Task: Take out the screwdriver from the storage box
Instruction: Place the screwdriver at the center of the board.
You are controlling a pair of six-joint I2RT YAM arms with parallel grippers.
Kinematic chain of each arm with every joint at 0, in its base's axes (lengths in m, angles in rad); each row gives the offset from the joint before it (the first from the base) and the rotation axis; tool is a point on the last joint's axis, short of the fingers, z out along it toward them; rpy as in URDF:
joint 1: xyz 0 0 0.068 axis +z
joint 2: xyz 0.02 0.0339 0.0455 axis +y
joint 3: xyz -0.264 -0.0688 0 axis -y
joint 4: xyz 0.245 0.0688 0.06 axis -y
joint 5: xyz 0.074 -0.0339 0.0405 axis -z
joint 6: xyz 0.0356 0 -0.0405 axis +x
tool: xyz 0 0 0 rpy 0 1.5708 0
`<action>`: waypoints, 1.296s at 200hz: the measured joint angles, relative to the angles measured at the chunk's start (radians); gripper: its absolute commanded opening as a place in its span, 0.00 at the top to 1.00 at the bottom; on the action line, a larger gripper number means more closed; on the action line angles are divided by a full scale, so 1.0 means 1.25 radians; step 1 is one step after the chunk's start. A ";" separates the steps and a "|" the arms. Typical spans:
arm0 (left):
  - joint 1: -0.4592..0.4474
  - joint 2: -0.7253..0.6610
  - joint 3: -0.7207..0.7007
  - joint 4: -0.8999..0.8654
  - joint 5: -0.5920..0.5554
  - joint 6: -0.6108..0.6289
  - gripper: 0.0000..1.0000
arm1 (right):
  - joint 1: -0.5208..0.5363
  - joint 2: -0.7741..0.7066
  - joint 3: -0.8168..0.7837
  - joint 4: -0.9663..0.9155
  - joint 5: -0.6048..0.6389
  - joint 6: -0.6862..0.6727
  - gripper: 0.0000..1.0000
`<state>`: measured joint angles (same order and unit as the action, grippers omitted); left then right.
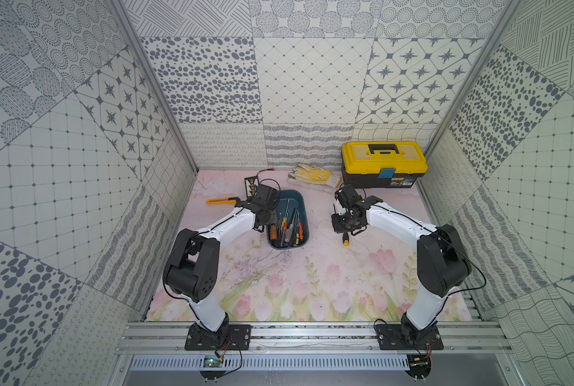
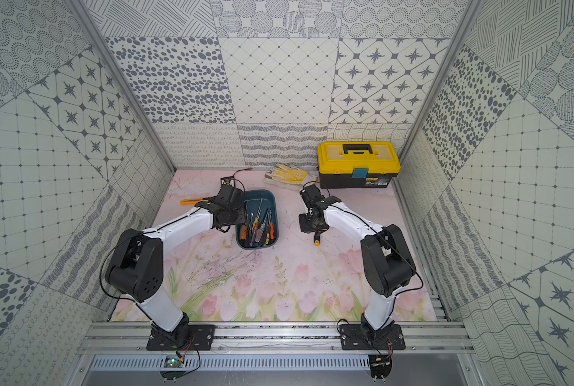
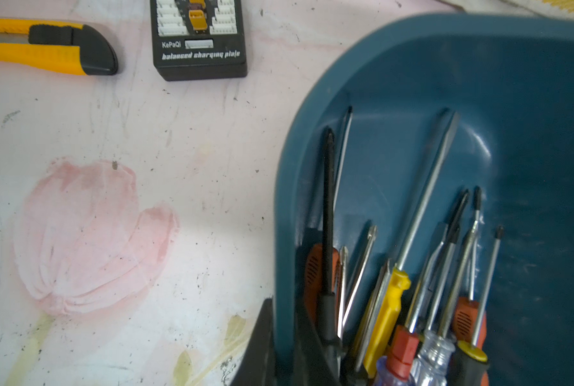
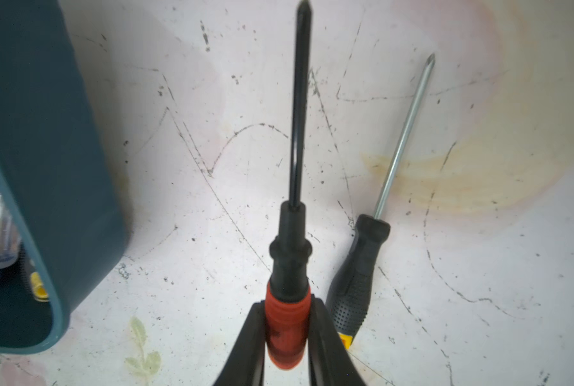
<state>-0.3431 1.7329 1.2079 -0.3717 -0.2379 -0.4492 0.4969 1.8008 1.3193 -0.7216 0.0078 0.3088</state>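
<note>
Screwdriver [image 4: 294, 217] with red handle and black shaft, out of the storage box [image 1: 292, 200] and clamped by the handle in the right claw [image 4: 287, 320]. Pointed straight away from the wrist camera, over the worktop [image 1: 312, 274], near the box's outer wall on the right arm's side. Could not tell whether the tip touched the worktop. Was hidden under the arm's black wrist in both top views.

Noted a second screwdriver [image 4: 362, 267], black handle with a yellow end, flat on the worktop just beside the held one, the two shafts spreading slightly apart toward the tips.

Found the left claw [image 3: 284, 310] pinched together on the box's long wall toward the left arm, one finger outside the rim and one inside.

Saw a heap of other screwdrivers [image 1: 287, 227] lying inside the box, with red, orange, yellow and clear handles bunched at the end nearer the robot and shafts aimed at the far end. Saw bare blue floor at that far end.

Spotted a yellow and black utility knife [image 3: 45, 43] and a small black charging board [image 3: 199, 43] on the worktop beyond the box on the left arm's side, apart from each other. Spotted yellow and white gloves [image 1: 314, 177] at the back of the worktop, just beside a black toolbox [image 1: 384, 163] with its yellow lid down.
</note>
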 measured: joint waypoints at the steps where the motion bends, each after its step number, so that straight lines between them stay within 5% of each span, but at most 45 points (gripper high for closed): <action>1: 0.000 0.000 0.000 0.000 0.000 0.000 1.00 | 0.000 0.002 0.000 0.000 0.000 0.001 1.00; 118: 0.000 0.000 0.001 -0.003 -0.001 0.003 1.00 | 0.001 0.098 0.000 -0.006 -0.006 0.034 1.00; 147: 0.000 0.000 0.002 -0.003 0.000 0.005 1.00 | 0.001 0.104 0.000 -0.006 -0.015 0.044 0.85; 259: 0.000 -0.002 0.011 -0.011 0.000 0.006 1.00 | 0.002 0.107 -0.003 -0.006 -0.020 0.065 0.66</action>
<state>-0.3431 1.7306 1.2217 -0.3851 -0.2382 -0.4416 0.4988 1.9350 1.3155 -0.7292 -0.0174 0.3901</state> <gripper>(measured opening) 0.118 0.329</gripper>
